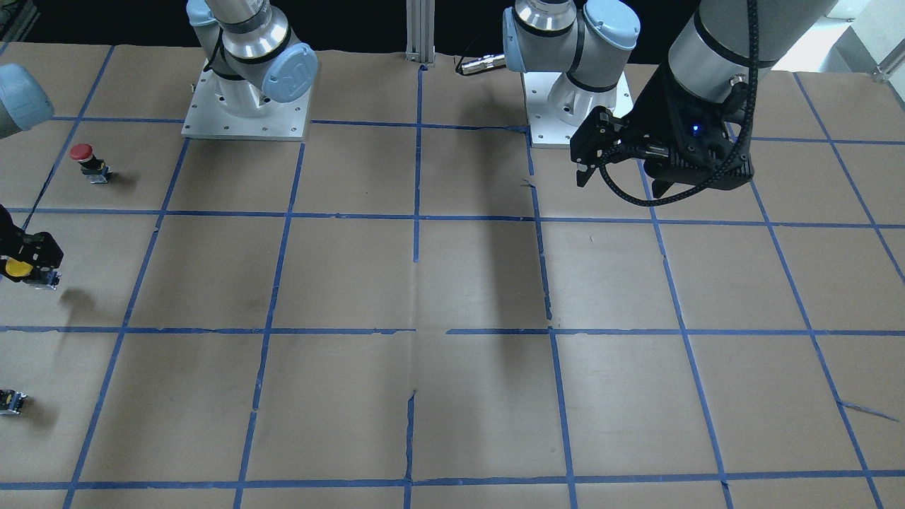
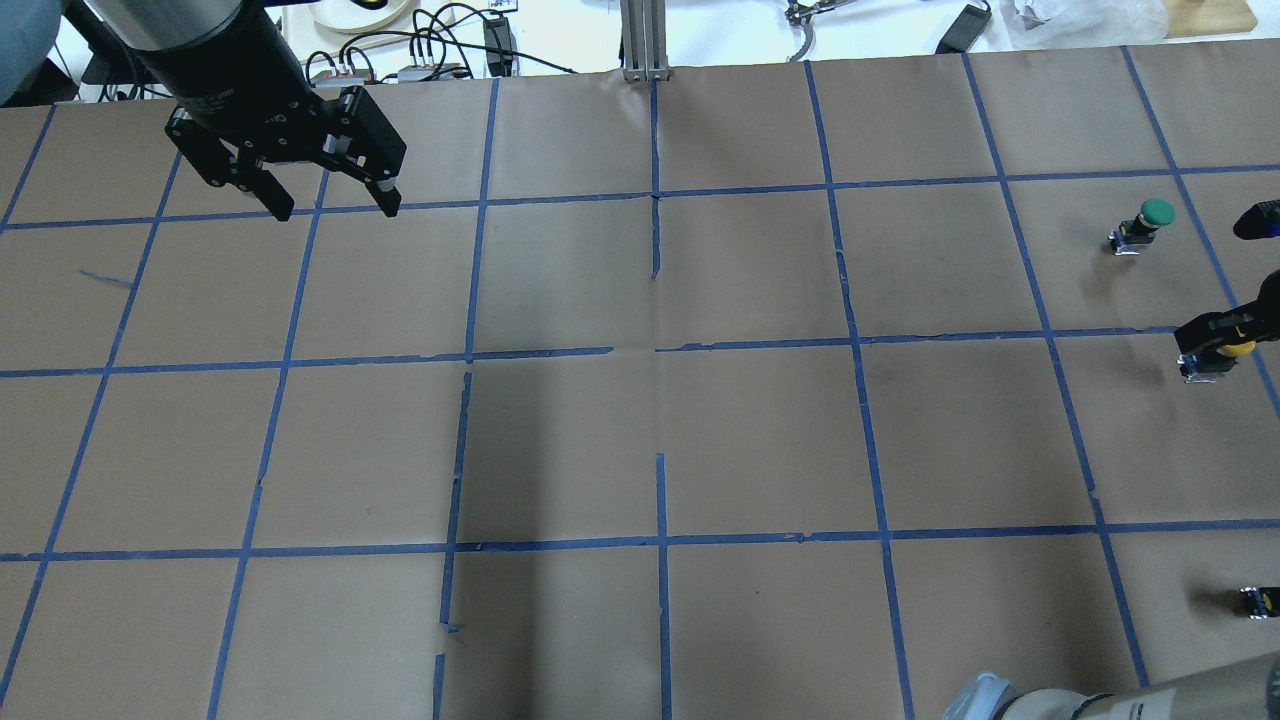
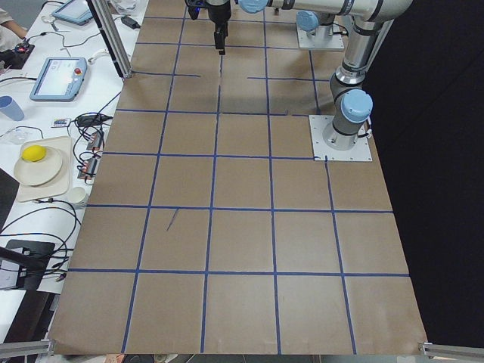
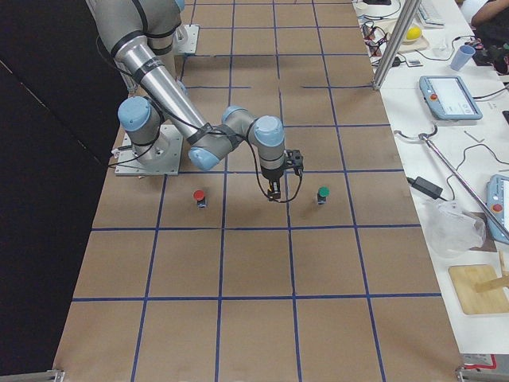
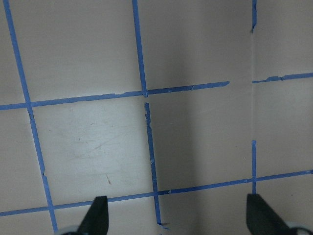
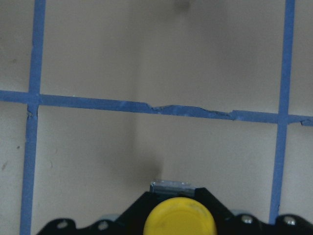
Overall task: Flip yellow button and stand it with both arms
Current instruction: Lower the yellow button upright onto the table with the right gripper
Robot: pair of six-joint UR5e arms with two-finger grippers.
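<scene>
The yellow button [image 1: 17, 269] is gripped in my right gripper [image 1: 30, 259] at the table's right end, lifted a little above the paper with its shadow beneath it. In the overhead view the yellow button [image 2: 1240, 348] shows between the fingers of the right gripper [image 2: 1213, 342]. In the right wrist view its yellow cap [image 6: 179, 221] fills the bottom middle, with the grey body end beyond it. My left gripper [image 2: 330, 205] is open and empty, high over the far left of the table; it also shows in the front view [image 1: 622, 180] and in the left wrist view [image 5: 178, 220].
A red-capped button [image 1: 83, 159] stands on the robot's side of the right gripper. A green-capped button [image 2: 1150, 222] stands on its far side. The red-capped button's dark body lies near the right edge of the overhead view. Brown paper with blue tape lines [image 2: 660, 350] covers the table.
</scene>
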